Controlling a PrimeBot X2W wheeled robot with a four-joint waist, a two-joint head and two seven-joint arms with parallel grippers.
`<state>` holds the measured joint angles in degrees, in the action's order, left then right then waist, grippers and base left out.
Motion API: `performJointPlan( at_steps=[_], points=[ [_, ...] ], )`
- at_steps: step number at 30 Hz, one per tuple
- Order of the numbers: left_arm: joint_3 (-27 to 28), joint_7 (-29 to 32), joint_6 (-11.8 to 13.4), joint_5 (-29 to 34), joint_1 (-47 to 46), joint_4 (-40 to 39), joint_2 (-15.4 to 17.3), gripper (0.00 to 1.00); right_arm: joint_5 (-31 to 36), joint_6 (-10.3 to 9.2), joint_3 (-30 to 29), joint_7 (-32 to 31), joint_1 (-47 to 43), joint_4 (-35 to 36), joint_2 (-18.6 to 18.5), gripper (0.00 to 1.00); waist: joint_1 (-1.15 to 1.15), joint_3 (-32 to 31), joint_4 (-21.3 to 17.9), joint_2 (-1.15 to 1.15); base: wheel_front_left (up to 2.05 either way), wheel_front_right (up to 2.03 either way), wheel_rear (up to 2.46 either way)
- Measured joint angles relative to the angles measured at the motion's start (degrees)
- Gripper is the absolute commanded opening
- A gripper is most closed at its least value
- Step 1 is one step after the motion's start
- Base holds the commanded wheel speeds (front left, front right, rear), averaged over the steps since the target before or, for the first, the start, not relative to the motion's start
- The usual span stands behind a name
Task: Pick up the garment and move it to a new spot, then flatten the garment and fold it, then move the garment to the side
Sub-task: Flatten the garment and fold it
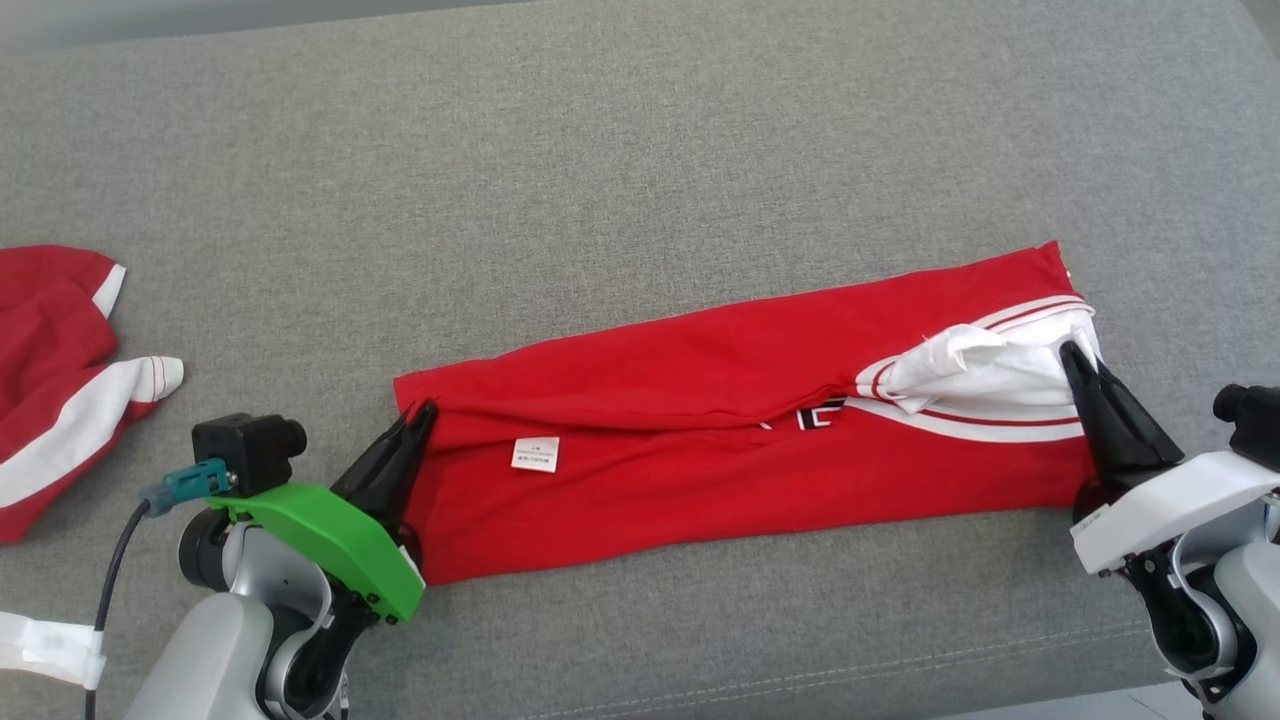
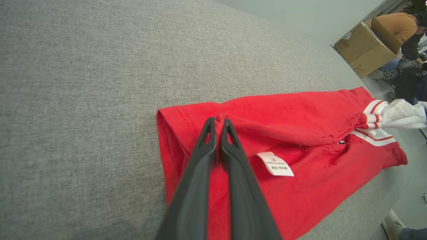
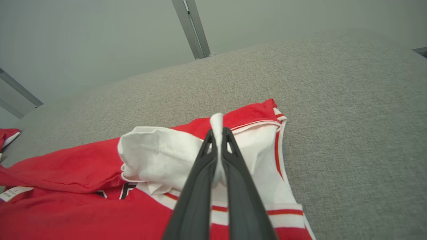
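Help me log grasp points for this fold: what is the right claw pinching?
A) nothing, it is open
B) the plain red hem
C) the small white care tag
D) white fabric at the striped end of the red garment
D: the right claw is shut on a white fold of the red garment, away from the tag.

Open grey cushion (image 1: 640,130) beyond and before the long red garment (image 1: 700,440). Blocked at far left by a second red-and-white garment (image 1: 60,370). Well off the cushion, a cardboard box (image 2: 365,50).
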<state>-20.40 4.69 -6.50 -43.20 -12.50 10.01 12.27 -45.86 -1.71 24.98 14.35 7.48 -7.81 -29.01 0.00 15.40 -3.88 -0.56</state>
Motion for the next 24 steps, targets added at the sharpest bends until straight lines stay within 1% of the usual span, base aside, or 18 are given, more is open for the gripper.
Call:
performJointPlan(
  at_steps=[1, 2, 3, 4, 5, 6, 11, 15, 16, 18, 20, 24],
  points=[
    [0.1, 0.1, 0.2, 0.0, 0.1, -0.1, 0.1, 0.13, 0.0, 0.01, 0.2, 0.0, -0.3, 0.0, -0.1, 0.21, 0.00, 0.0, 0.0, 0.00, 0.00, 0.00, 0.00],
    [0.1, 0.2, 0.5, 0.0, 0.2, -0.2, 0.1, 0.32, 0.1, 0.02, 0.4, 0.0, -0.7, 0.0, -0.3, 0.33, 0.00, 0.0, 0.0, 0.00, 0.00, 0.00, 0.00],
    [0.1, 0.4, 0.7, 0.0, 0.4, -0.3, 0.3, 0.46, 0.2, 0.01, 0.7, 0.0, -1.2, 0.0, -0.5, 0.48, 0.00, 0.0, 0.0, 0.00, 0.00, 0.00, 0.00],
    [0.1, 0.4, 0.7, 0.0, 0.7, -0.5, 0.4, 0.64, 0.4, 0.01, 1.0, 0.0, -1.7, 0.0, -0.8, 0.78, 0.00, 0.0, 0.0, 0.00, 0.00, 0.00, 0.00],
    [0.0, 0.7, 0.9, 0.0, 1.1, -0.7, 0.6, 0.95, 0.6, 0.00, 1.3, 0.0, -2.3, 0.0, -1.2, 1.00, 0.00, 0.0, 0.1, 0.00, 0.00, 0.00, 0.00],
    [-0.1, 1.2, 1.0, 0.0, 1.5, -0.8, 0.8, 1.00, 0.7, -0.01, 1.4, 0.0, -2.9, -0.1, -1.5, 1.00, 0.00, -0.1, 0.1, 0.00, 0.00, 0.00, 0.00],
    [-0.5, 2.3, 1.9, 0.4, 3.5, -1.4, 1.7, 1.00, 1.1, -0.42, 2.0, -0.8, -4.7, -0.3, -3.5, 1.00, 0.00, -0.2, 0.3, 0.00, 0.00, 0.00, 0.00],
    [-0.3, 2.3, 2.8, 1.4, 4.2, -2.5, 2.5, 1.00, 0.7, -0.52, 1.0, -1.3, -4.7, 0.4, -4.0, 1.00, 0.00, -0.5, 0.5, 0.00, 0.00, 0.00, 0.00],
    [0.1, 1.5, 4.0, 2.6, 4.5, -3.7, 3.0, 1.00, 0.5, -1.00, 0.1, -1.3, -4.7, 0.5, -4.6, 1.00, 0.00, -0.8, 0.7, 0.00, 0.00, 0.00, 0.00],
    [1.6, -0.2, 5.1, 3.9, 4.6, -5.2, 3.6, 1.00, 0.2, -1.34, -0.8, -1.9, -4.6, 0.1, -5.7, 1.00, 0.00, -1.1, 1.0, 0.00, 0.00, 0.00, 0.00],
    [2.3, -1.7, 6.2, 5.8, 4.6, -7.2, 4.1, 1.00, -1.3, -1.43, -2.0, -2.8, -4.5, -0.8, -5.8, 1.00, 0.00, -1.3, 1.5, 0.00, 0.00, 0.00, 0.00],
    [3.3, -4.1, 8.2, 8.2, 4.6, -10.4, 4.1, 1.00, -4.9, -1.44, -3.4, -5.3, -4.5, -3.9, -5.7, 1.00, 0.00, -1.4, 2.8, 0.00, 0.00, 0.00, 0.00]
  ],
)
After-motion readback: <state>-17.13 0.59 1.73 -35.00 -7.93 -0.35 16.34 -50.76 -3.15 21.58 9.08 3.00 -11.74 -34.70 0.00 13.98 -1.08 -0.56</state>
